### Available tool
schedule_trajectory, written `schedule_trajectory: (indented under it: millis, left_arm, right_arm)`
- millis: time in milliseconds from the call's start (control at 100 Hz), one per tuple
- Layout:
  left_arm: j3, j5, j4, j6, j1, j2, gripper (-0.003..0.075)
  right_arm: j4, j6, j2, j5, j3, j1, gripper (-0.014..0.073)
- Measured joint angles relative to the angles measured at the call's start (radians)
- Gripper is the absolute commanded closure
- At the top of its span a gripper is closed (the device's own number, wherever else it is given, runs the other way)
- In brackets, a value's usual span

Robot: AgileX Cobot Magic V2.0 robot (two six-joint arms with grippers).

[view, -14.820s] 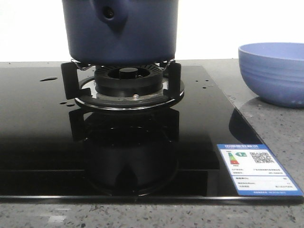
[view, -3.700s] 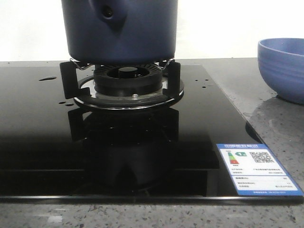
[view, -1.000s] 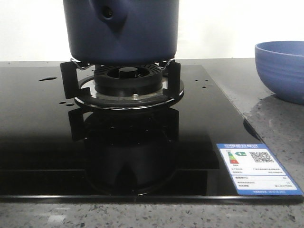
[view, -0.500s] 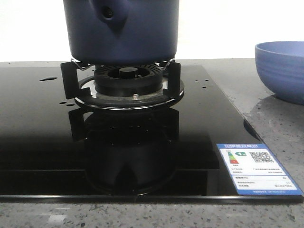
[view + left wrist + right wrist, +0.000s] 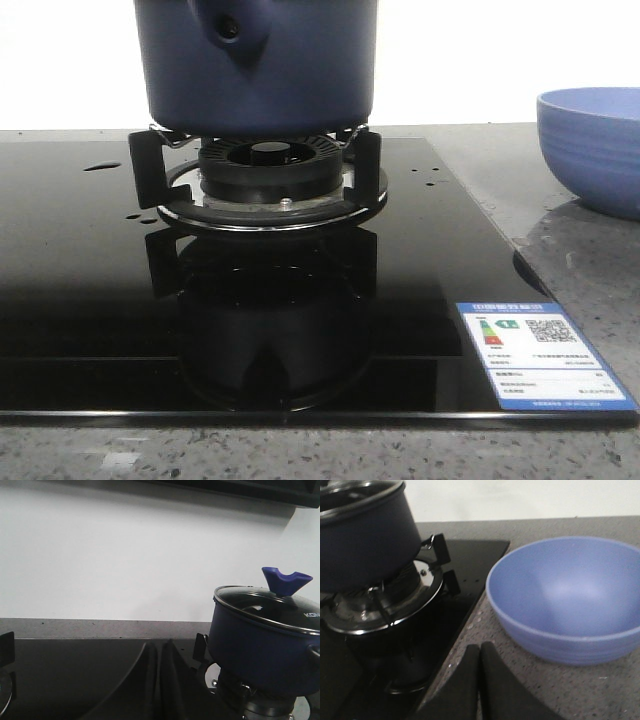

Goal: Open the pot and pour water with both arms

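Bowl (image 5: 592,148) has shifted: against the oldest front view it sits further toward the right edge of frame, and over the last second it has barely changed. Pot has stayed on its burner throughout. So the main recent change is the bowl's place; the pot work itself looks done.

Left gripper (image 5: 158,680): fingers (image 5: 145,680) pressed together, nothing between them, low over the black hob. Right gripper (image 5: 480,680): fingers (image 5: 492,685) likewise closed tight and empty, hanging over the edge where hob meets grey counter (image 5: 560,690), just in front of the bowl.

Outward from the left: the pot (image 5: 260,645) sits on the burner stand (image 5: 265,190), near the fingers but apart. Glass lid (image 5: 270,605) seated on the rim, blue knob (image 5: 286,580) upright on top.

Outward from the right: bowl beside the hob (image 5: 90,300), inside empty, no liquid seen. Pot to the far side on its burner.

Water (image 5: 102,166): small drops on the glass hob, and a wet patch on the grey counter beside the bowl. Contents of pot not visible through the lid.

Judgement: the bowl looks emptied into the pot and set back down. Lid back on, so the job looks finished, and nothing more needs to be opened.
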Motion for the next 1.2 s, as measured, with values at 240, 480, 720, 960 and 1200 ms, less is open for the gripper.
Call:
schedule_trajectory:
  millis: [240,480,720,960,1200]
  left_arm:
    - [0.013,-0.006,-0.007,0.000,0.000,-0.024,0.0739]
    - [0.021,-0.004,-0.009,0.000,0.000,-0.024,0.0739]
    - [0.023,-0.004,-0.008,0.000,0.000,-0.024,0.0739]
    - [0.026,-0.004,0.019,-0.008,0.003,-0.024,0.0739]
    - [0.101,0.011,0.546,-0.517,0.121,-0.054,0.0739]
  right_arm:
    - [0.011,-0.001,-0.002,0.017,0.006,0.014,0.0650]
    - [0.012,-0.001,-0.002,0.019,0.006,0.014,0.0650]
    - [0.012,-0.004,-0.002,0.019,0.006,0.014,0.0650]
    - [0.012,-0.004,-0.002,0.019,0.006,0.014,0.0650]
    - [0.012,-0.004,-0.002,0.019,0.006,0.014,0.0650]
